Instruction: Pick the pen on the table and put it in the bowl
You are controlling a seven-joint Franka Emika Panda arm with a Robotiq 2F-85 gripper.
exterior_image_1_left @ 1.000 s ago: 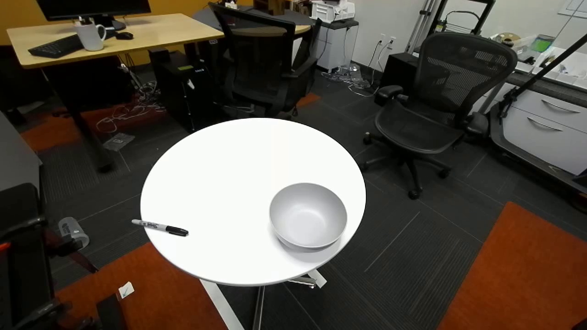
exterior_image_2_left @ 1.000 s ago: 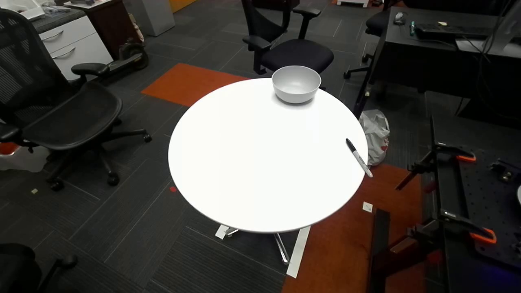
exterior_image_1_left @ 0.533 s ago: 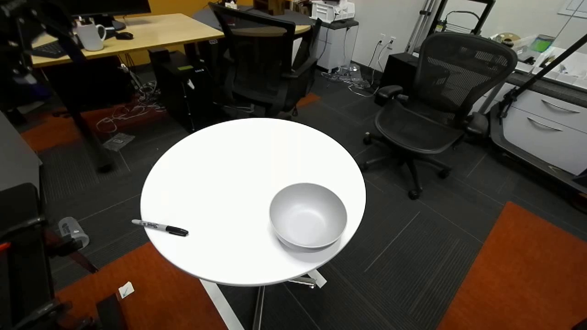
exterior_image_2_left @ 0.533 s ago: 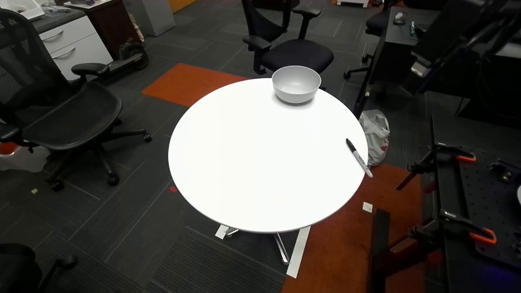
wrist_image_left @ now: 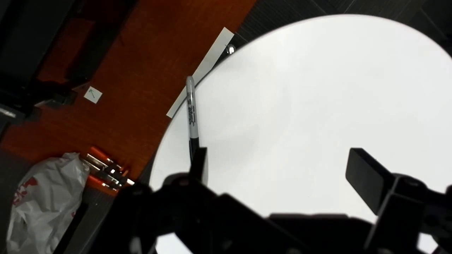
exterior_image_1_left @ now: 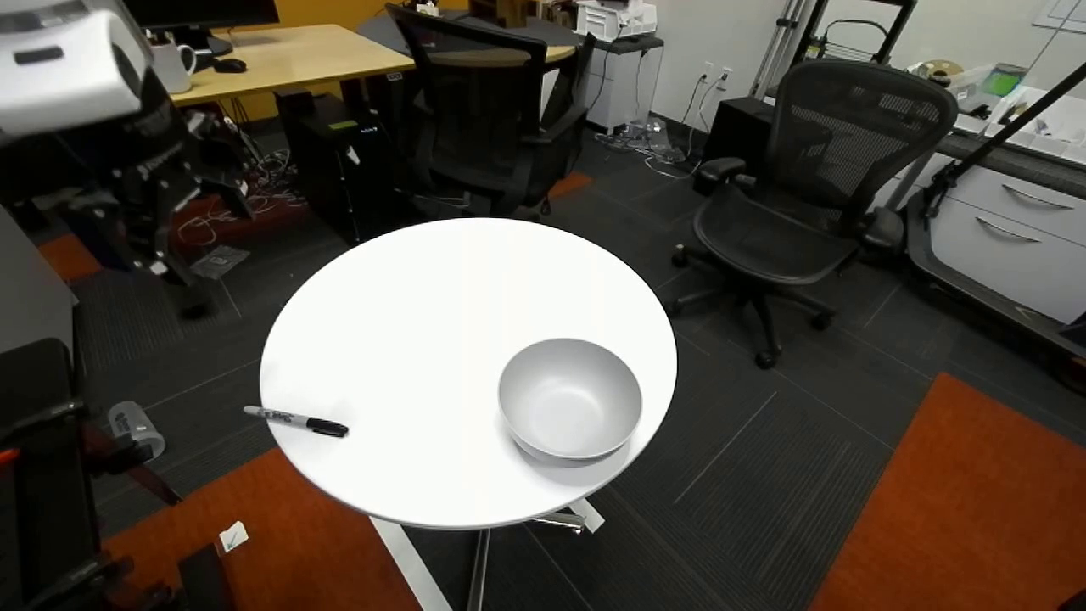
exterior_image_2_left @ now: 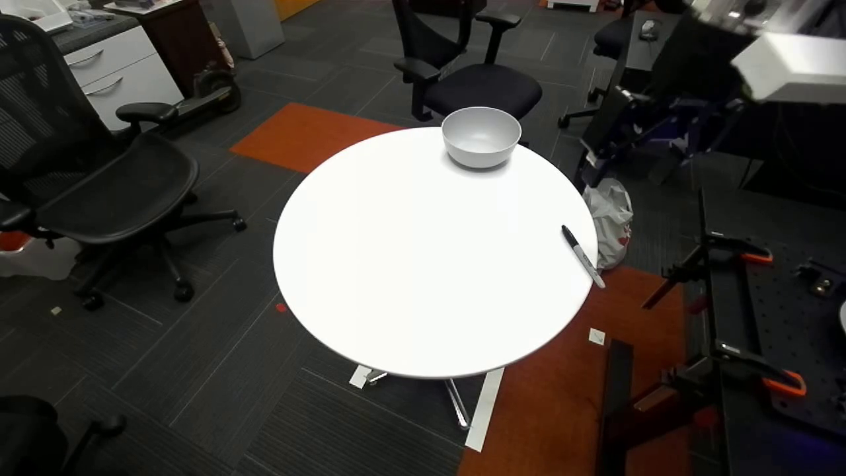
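Note:
The pen [exterior_image_1_left: 297, 421] is a grey marker with a black cap. It lies on the white round table [exterior_image_1_left: 407, 322], its grey end sticking out past the edge; it also shows in an exterior view [exterior_image_2_left: 581, 254]. The silvery-grey bowl [exterior_image_1_left: 567, 407] stands upright near the rim, apart from the pen, and shows too in an exterior view [exterior_image_2_left: 481, 157]; it is out of the wrist view. My gripper [wrist_image_left: 278, 151] is open and empty, above and beside the table. In the wrist view the pen [wrist_image_left: 191, 113] is at the left finger, which hides its cap end.
A black bench with orange clamps [exterior_image_2_left: 786, 383] stands beside the table on the pen's side. A white plastic bag [exterior_image_2_left: 609, 218] is on the floor there. A black mesh chair [exterior_image_1_left: 814, 170] and a wooden desk [exterior_image_1_left: 314, 55] stand beyond the table.
The arm and gripper have come into both exterior views from the side and moved lower and closer to the table. The pen and bowl have not moved.

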